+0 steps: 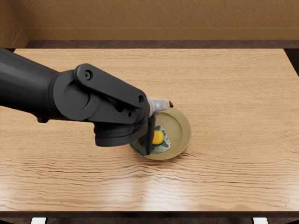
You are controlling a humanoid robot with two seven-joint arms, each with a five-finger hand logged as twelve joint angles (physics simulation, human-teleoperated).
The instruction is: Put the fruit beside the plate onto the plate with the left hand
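Yellow fruit [158, 136] over plate [180, 125], L robot hand [152, 119]

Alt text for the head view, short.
The robot's black left arm reaches in from the left, its left hand over an olive plate near the middle of a wooden table. A small yellow fruit shows over the plate beside the hand; whether it is gripped cannot be told.

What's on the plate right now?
A yellow fruit shows over the plate, against a blue-green patch. The left hand covers the plate's left side, so whether the fruit rests there is hidden.
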